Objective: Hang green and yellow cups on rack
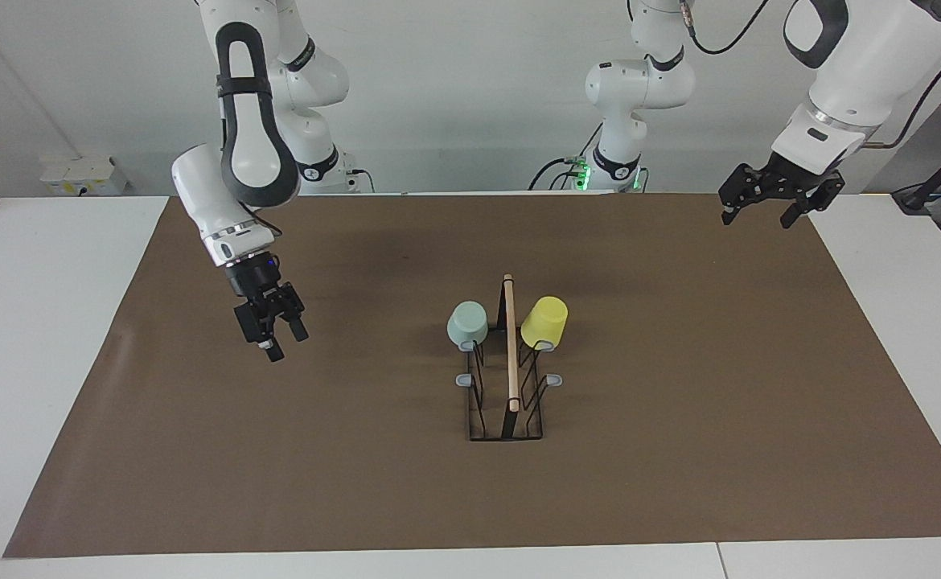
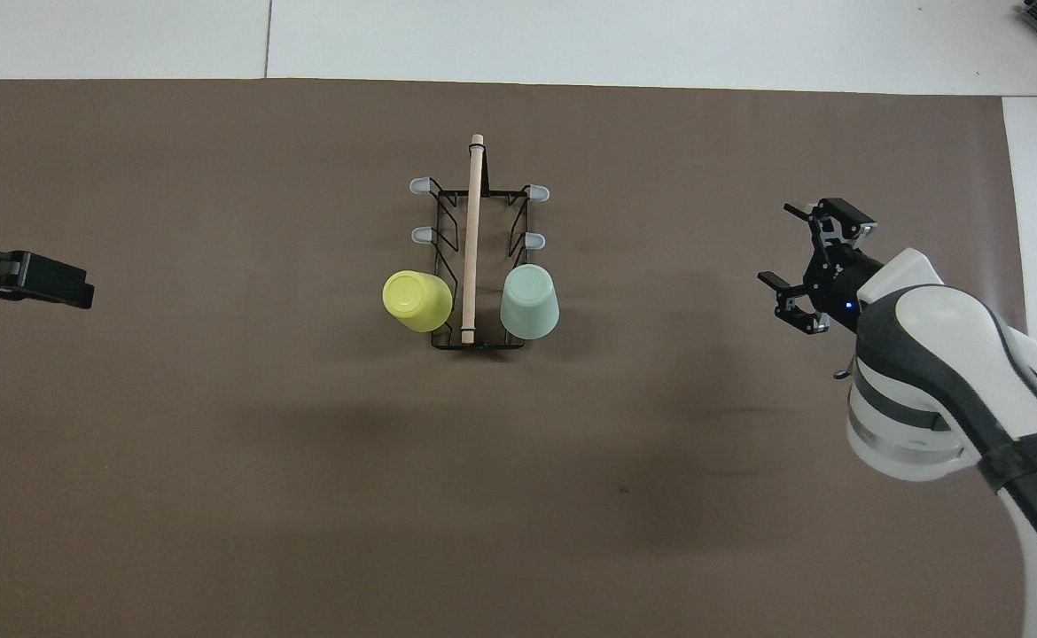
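Cups first: nothing is held by either set of fingers. The right gripper [image 1: 277,331] is seen with its fingers spread wide and empty, hung in the air over bare brown mat [image 1: 680,450] toward the right arm's end of the worktop [image 1: 52,338], well apart from the rack. The left gripper [image 1: 764,203] is parked over the mat's corner at the left arm's end, fingers likewise parted and empty; that arm waits.

Outward now to the rack [image 1: 507,402], set mid-mat, its wooden rod [image 1: 510,346] run along the top. The green cup [image 1: 468,323] is seen upturned on the prong nearest the robots on the side toward the right arm; the yellow cup [image 1: 544,321] is upturned on the matching prong on the side toward the left arm. Both are tilted outward, bottoms up. The other four grey-tipped prongs are left bare. By the look of it, the hanging is judged done.

As for handling: both cups would be judged light, stiff thin plastic, smooth and a touch slippery, not fragile. With no handles, hold would best be taken across the tapered wall, near the wider mouth end, where slip toward the narrow bottom is resisted. A hard squeeze should be avoided, since a thin wall may flex and pop free. The rack itself is judged light wire, easily nudged if a cup is tugged sideways off its prong.
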